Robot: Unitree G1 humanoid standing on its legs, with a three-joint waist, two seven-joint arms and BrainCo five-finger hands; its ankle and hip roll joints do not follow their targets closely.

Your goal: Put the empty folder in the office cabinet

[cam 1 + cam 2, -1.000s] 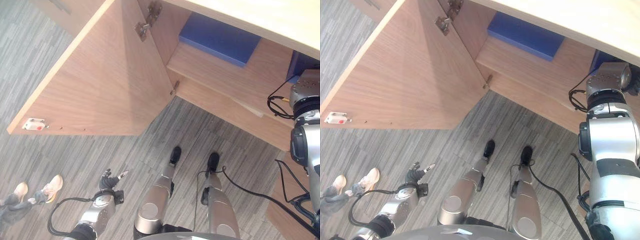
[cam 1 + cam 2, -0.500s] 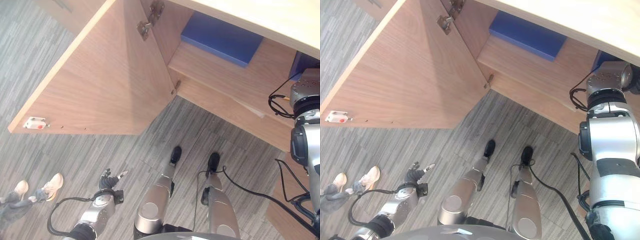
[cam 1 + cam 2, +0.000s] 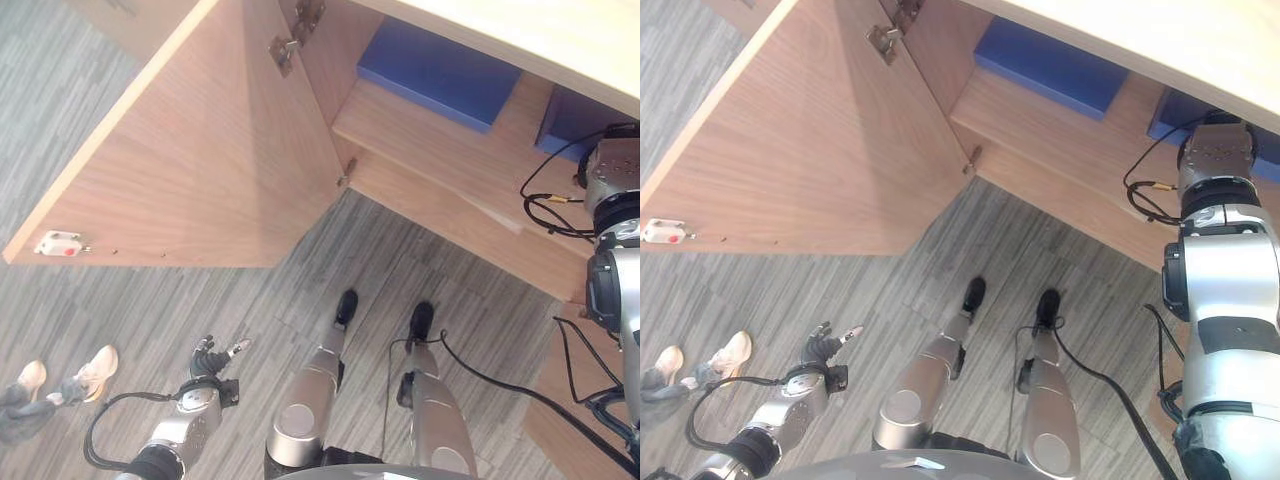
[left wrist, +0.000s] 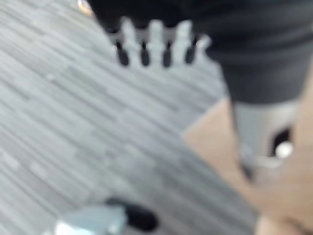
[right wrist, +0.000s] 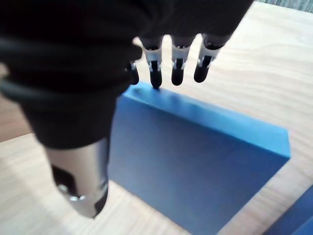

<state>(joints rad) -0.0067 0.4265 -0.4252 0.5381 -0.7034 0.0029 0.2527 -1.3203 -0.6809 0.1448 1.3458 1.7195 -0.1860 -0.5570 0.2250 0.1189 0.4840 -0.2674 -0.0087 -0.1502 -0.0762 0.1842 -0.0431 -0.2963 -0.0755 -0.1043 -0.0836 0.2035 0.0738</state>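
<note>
A blue folder [image 5: 195, 166] lies flat on the wooden cabinet shelf [image 3: 450, 150]; in the left eye view it is the blue folder [image 3: 572, 118] at the shelf's right end. My right hand [image 5: 178, 58] hovers over it, open, fingers straight, with the dark tips at the folder's far edge and the thumb held apart beside it. My right arm [image 3: 1220, 260] reaches up into the cabinet from the right. My left hand [image 3: 207, 358] hangs low over the floor with relaxed fingers [image 4: 154, 41], holding nothing.
A second blue folder [image 3: 440, 68] lies further left on the same shelf. The cabinet door [image 3: 200, 170] stands wide open on the left, with a white latch [image 3: 55, 243] near its edge. A person's shoes [image 3: 95, 368] show at the lower left on the grey floor.
More of the blue folder at the shelf's right end shows beside my right arm than before. The whole picture has shifted slightly. My left hand hangs as it did.
</note>
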